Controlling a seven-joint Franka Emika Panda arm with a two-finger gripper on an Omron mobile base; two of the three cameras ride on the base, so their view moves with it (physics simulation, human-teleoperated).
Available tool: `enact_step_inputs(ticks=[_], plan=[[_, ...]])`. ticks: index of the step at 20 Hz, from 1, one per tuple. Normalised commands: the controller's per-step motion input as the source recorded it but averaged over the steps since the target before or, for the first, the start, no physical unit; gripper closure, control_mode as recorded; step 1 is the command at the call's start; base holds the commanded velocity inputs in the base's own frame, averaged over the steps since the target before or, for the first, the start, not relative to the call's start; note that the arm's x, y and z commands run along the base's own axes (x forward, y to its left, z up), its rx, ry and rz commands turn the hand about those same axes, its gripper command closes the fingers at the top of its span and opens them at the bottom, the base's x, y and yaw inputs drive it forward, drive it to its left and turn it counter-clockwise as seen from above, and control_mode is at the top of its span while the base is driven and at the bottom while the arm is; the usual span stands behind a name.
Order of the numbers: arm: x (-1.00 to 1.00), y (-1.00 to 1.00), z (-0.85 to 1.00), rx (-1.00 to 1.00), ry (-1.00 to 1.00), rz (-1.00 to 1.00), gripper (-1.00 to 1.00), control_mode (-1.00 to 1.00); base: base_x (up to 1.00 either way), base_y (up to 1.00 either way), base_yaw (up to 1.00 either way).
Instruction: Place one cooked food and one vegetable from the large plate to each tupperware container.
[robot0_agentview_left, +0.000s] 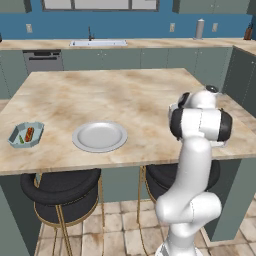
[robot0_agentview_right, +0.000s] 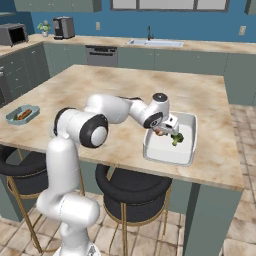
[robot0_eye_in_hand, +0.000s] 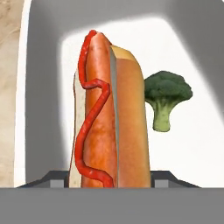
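My gripper (robot0_agentview_right: 163, 131) is shut on a hot dog (robot0_eye_in_hand: 107, 113) with a red sauce line, held just above the floor of the white tupperware container (robot0_agentview_right: 167, 157). In the hand view the bun stands between my fingertips (robot0_eye_in_hand: 164, 180). A broccoli floret (robot0_eye_in_hand: 165, 94) lies inside that tub beside the hot dog, also visible as the broccoli (robot0_agentview_right: 176, 138) in the right base view. The large plate (robot0_agentview_left: 100, 136) sits bare near the counter's front edge. The small teal tupperware container (robot0_agentview_left: 26, 135) at the left holds a hot dog and a green piece.
The marble island (robot0_agentview_left: 125, 95) has black stools (robot0_agentview_left: 60, 187) tucked under its front edge. My own arm (robot0_agentview_left: 200, 125) blocks the counter's right part in the left base view. A sink (robot0_agentview_right: 155, 43) sits on the far counter.
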Motion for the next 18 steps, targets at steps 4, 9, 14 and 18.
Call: enact_step_inputs(ticks=[4,9,14,18], plan=[[0.23,0.0,-0.49,0.0,0.07,0.0,1.0,-1.0,0.0,0.0,0.0],[0.13,-0.11,-0.23,0.0,0.01,0.0,1.0,-1.0,0.0,0.0,0.0],[0.0,-0.06,0.0,0.0,0.0,0.0,1.0,-1.0,0.0,0.0,0.0],[0.0,0.0,0.0,0.0,0.0,0.01,-1.0,-1.0,0.0,0.0,0.0]])
